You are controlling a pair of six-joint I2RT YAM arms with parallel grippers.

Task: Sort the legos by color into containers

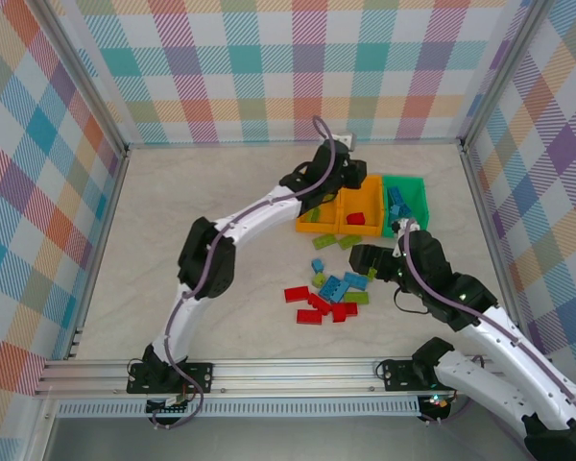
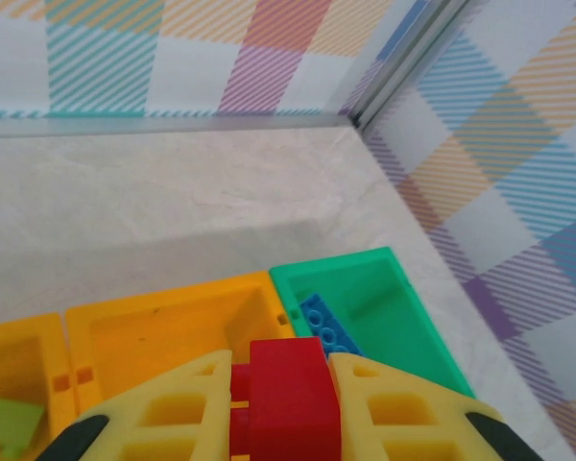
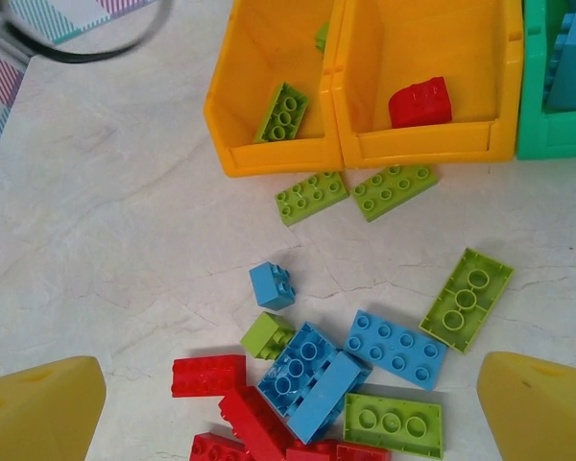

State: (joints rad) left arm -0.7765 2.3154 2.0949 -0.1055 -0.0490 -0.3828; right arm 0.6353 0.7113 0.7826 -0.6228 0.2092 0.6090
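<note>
Red brick [image 2: 293, 408] pinched tight in the left claw [image 2: 284, 370], hanging above the middle orange bin [image 2: 163, 331], close to its side next to the green bin [image 2: 384, 288]; drop spot straight below and slightly left; brick's long axis hard to tell in the grip; second red brick [image 3: 420, 102] already inside; right claw [image 3: 290, 384] spread wide, holding nothing, over the loose pile [image 3: 394, 346] on the desk [image 3: 106, 250]; nearer those than the left; no readable writing or brand anywhere.

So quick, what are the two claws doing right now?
Left gripper: shut on a red lego.
Right gripper: open, holding nothing.
</note>
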